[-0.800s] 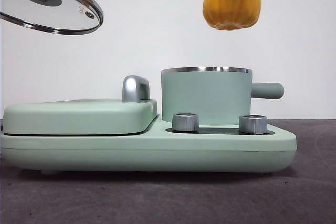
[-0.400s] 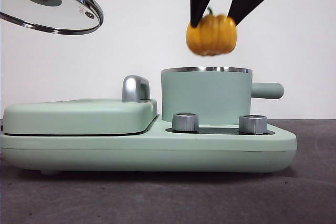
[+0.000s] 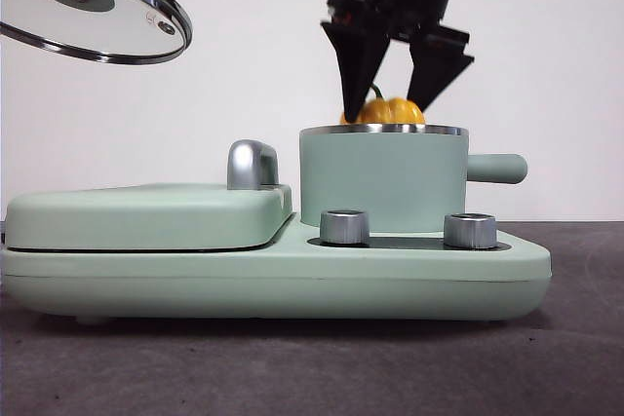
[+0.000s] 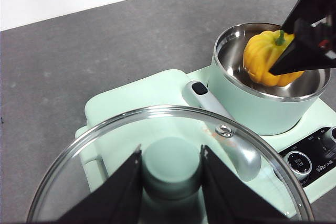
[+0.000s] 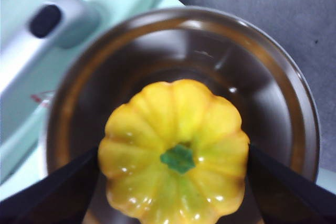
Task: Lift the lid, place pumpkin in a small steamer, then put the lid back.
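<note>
Over the small steamer (image 3: 382,178): right gripper (image 3: 395,85) clamped on the pumpkin (image 5: 175,149), which sits partly below the steel rim, jaws touching its flanks. High and well aside: left gripper (image 4: 170,182) clenched on the knob of the glass lid (image 3: 90,5). Risk, as you release: pumpkin tips or wedges against the wall, so the lid won't seat.

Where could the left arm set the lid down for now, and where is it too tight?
Free: the flat griddle cover left of the steel handle, and bare table in front. Crowded: the steamer mouth, filled by the pumpkin and right end effector. Left end effector holds the lid high.
</note>
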Controlling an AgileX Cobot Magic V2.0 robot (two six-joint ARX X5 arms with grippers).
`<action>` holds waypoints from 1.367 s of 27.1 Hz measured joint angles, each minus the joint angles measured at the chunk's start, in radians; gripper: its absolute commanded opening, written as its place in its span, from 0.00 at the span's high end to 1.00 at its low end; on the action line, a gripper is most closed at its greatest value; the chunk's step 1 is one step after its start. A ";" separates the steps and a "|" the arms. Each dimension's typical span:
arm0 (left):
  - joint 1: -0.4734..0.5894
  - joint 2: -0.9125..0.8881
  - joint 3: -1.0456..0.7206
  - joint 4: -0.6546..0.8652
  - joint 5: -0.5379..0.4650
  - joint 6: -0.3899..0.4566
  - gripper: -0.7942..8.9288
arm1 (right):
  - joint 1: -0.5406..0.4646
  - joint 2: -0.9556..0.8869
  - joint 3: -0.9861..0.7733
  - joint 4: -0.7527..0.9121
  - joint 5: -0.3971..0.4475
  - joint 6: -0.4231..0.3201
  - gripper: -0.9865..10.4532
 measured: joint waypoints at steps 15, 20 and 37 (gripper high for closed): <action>0.000 0.000 0.000 0.000 0.000 0.019 0.91 | -0.011 0.096 0.001 0.035 -0.058 0.000 0.58; 0.000 0.000 0.000 0.000 0.000 0.019 0.91 | -0.010 0.110 0.001 0.040 -0.078 0.000 0.58; 0.000 0.000 0.000 0.000 0.000 0.021 0.91 | -0.008 0.141 0.006 0.043 -0.078 -0.019 0.50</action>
